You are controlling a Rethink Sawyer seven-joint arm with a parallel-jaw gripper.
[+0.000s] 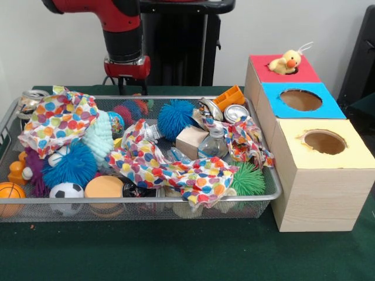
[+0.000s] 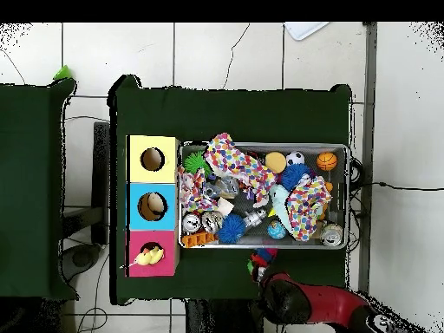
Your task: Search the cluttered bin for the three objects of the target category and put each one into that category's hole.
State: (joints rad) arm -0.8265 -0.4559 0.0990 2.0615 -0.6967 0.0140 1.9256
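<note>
A wire-mesh bin (image 1: 140, 202) (image 2: 349, 195) is full of clutter. Polka-dot cloth (image 1: 176, 167) lies over much of it. In it I see two blue spiky balls (image 1: 177, 119), a green spiky ball (image 1: 247, 178), a soccer ball (image 1: 66, 191), a basketball (image 1: 10, 192), an orange ball (image 1: 104, 187), a clear plastic bottle, metal cans (image 1: 235, 112) and a wooden block (image 1: 190, 140). My gripper (image 1: 128, 88) (image 2: 262, 260) hangs just outside the bin's robot-side rim, touching nothing I can see. A yellow plush duck (image 1: 285, 62) (image 2: 149, 256) sits in the red hole.
The wooden box (image 1: 316, 199) stands against one end of the bin, with a red (image 2: 139, 247), a blue (image 1: 300, 100) and a yellow hole (image 1: 324, 141) in a row. Green cloth covers the table (image 1: 176, 252). The polka-dot cloth hides whatever lies beneath it.
</note>
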